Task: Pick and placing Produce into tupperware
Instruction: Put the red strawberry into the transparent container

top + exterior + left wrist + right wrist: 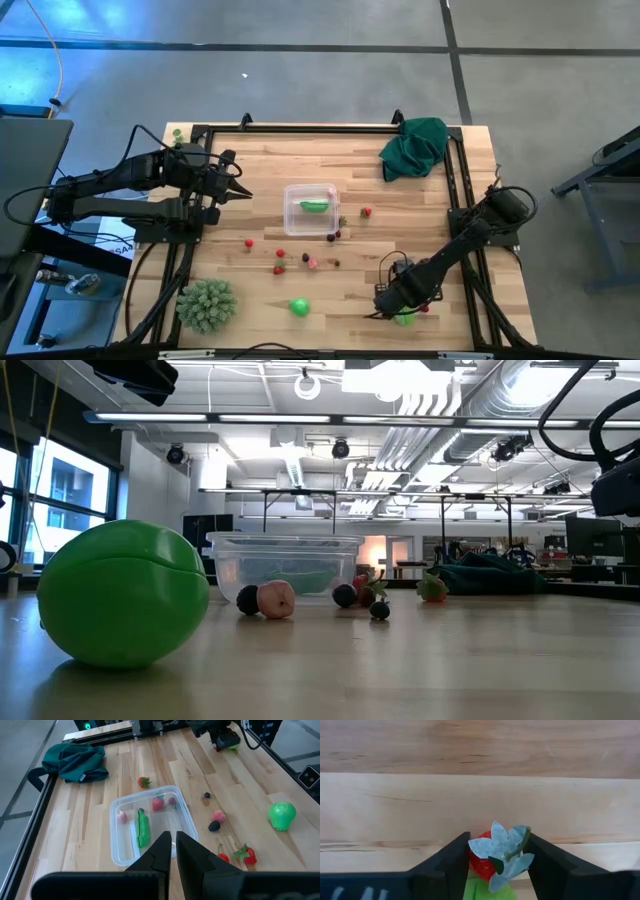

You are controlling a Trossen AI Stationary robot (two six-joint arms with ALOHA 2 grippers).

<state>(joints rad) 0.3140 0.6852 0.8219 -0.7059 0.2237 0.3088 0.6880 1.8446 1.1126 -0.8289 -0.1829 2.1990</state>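
Note:
The tupperware (312,208) stands mid-table, a clear box with a green pod (142,827) inside; small red and pink pieces show in or through its walls. More produce lies scattered near it: a strawberry (367,212), red and dark bits (280,256) and a green fruit (300,307). My left gripper (245,193) (173,836) hovers shut by the container's left side. My right gripper (398,312) (497,836) is down at the table's near right, closing on a red strawberry (481,861) beside a green piece (485,891). My right gripper has the strawberry between its two fingers, coming from above and pointing down. One finger (452,862) lies against the red body (476,859). The other (542,862) meets the pale leaf cap (520,840). Whether the berry still rests on the table does not show.
A spiky pale-green ball (207,303) sits at the near left corner. A dark green cloth (415,145) lies at the far right. Black frame rails (452,190) border the table. Bare wood stretches between the container and the right arm.

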